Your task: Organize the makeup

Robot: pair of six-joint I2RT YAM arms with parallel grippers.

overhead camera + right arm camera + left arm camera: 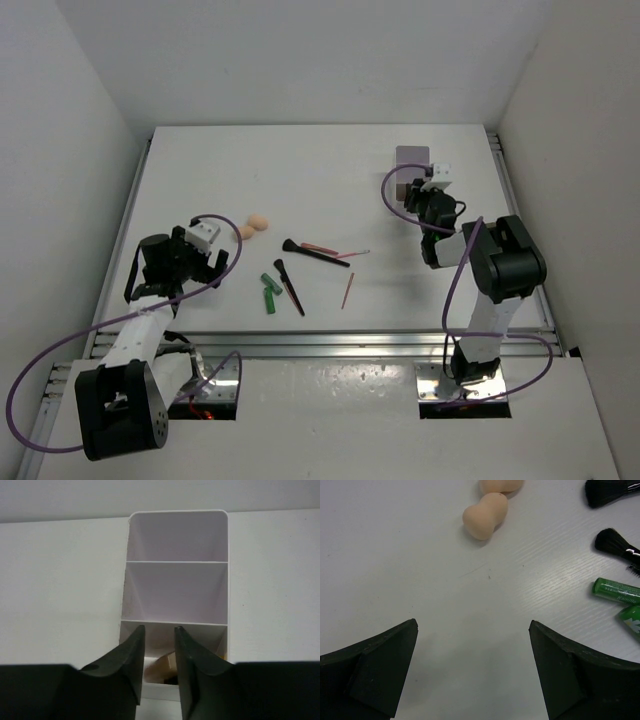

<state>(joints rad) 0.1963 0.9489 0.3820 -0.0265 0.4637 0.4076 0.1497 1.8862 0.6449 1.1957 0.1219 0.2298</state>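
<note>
our left gripper [473, 625] has its fingers spread wide over the table [395, 555], with two peach sponges [485, 516] just ahead and the brushes [615, 544] and green tube [617, 590] off to one side. our right gripper [159, 630] has its fingers nearly together, thin gap, gripping nothing, over the box's [220, 540] nearest compartment, where a tan thing [162, 667] lies.

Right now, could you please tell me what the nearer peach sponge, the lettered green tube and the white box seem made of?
The nearer peach sponge is probably soft foam: matte, with no shine. The lettered green tube looks like glossy plastic, with a pale sheen along it. The white box seems to be thin translucent plastic, its smooth walls glowing faintly.
</note>
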